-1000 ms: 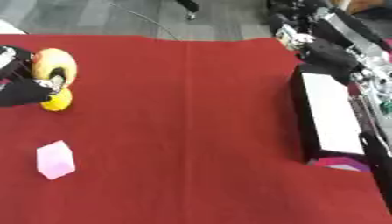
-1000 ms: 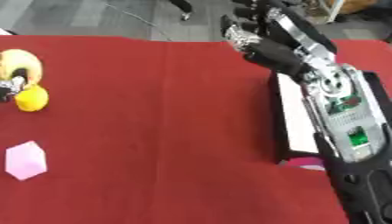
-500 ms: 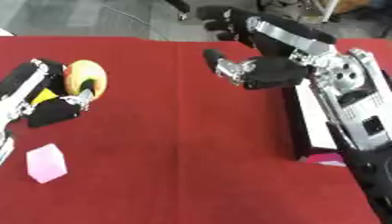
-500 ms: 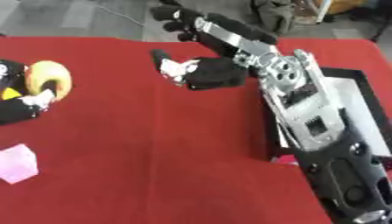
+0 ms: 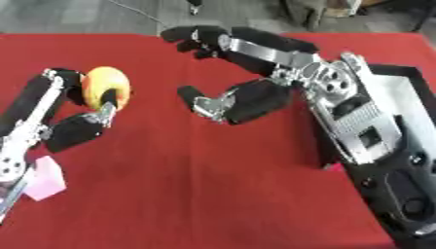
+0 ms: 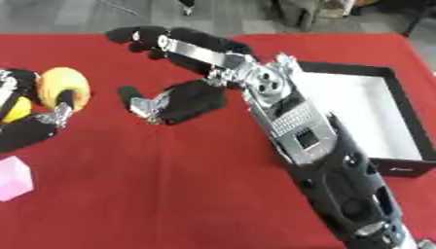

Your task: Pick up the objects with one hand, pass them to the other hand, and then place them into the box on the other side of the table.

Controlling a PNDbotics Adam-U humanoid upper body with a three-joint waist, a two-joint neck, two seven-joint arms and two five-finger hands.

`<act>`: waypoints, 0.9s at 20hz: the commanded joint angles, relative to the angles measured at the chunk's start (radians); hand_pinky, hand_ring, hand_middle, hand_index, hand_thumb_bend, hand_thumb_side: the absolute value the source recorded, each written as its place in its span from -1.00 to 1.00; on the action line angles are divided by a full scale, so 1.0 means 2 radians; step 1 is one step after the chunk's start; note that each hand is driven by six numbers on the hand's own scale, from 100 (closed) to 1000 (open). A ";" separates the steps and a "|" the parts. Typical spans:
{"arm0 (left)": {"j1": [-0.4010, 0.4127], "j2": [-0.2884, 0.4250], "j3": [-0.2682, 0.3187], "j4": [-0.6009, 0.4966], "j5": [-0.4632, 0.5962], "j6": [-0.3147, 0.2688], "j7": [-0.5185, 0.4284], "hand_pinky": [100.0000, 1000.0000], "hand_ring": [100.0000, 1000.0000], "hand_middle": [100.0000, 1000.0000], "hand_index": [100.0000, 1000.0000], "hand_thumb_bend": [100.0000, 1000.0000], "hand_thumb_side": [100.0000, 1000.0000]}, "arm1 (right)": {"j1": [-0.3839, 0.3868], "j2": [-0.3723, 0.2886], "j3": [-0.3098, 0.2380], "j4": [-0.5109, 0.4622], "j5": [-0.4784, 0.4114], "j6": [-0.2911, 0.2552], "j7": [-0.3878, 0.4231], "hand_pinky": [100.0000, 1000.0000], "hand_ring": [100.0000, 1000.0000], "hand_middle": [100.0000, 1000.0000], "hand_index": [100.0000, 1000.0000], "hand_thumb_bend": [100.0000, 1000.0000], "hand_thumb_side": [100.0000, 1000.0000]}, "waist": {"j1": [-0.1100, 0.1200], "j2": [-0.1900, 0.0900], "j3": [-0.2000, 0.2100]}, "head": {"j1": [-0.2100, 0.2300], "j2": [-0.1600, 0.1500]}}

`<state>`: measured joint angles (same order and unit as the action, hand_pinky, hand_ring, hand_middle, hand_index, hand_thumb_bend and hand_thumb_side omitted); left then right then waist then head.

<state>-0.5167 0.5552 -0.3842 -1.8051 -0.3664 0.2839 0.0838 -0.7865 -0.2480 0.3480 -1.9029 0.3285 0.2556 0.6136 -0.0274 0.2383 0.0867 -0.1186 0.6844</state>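
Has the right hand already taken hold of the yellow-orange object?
No: the yellow-orange object sits in the left hand, while the right hand is open and apart from it.

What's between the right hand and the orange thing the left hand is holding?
Nothing visible. The left hand is curled round the orange object; the right hand is open, facing it across bare red cloth. The pink block lies nearer, off that line.

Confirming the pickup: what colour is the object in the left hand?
Yellow-orange object, clearest in the left eye view.
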 commanded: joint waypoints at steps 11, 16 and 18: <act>-0.003 -0.006 -0.019 -0.018 -0.032 -0.060 -0.001 0.13 -0.12 -0.28 -0.10 -1.00 -0.18 | -0.034 0.033 0.022 0.031 0.040 -0.001 0.024 0.96 1.00 1.00 1.00 -1.00 -0.61 | 0.000 -0.011 -0.001 | -0.005 0.003; -0.003 -0.006 -0.023 -0.021 -0.034 -0.076 0.002 0.14 -0.12 -0.28 -0.10 -1.00 -0.19 | -0.036 0.038 0.025 0.045 0.049 -0.002 0.025 0.96 1.00 1.00 1.00 -1.00 -0.63 | -0.001 -0.011 -0.001 | -0.006 0.006; -0.004 -0.005 -0.024 -0.023 -0.038 -0.084 0.004 0.14 -0.12 -0.28 -0.09 -1.00 -0.20 | -0.037 0.039 0.026 0.049 0.052 -0.002 0.026 0.96 1.00 1.00 1.00 -1.00 -0.63 | -0.001 -0.011 -0.001 | -0.006 0.007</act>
<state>-0.5109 0.5373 -0.4365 -1.8285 -0.4347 0.1284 0.0884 -0.8404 -0.1711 0.4020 -1.8015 0.4238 0.2526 0.6629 -0.0326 0.2383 0.0839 -0.1267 0.6928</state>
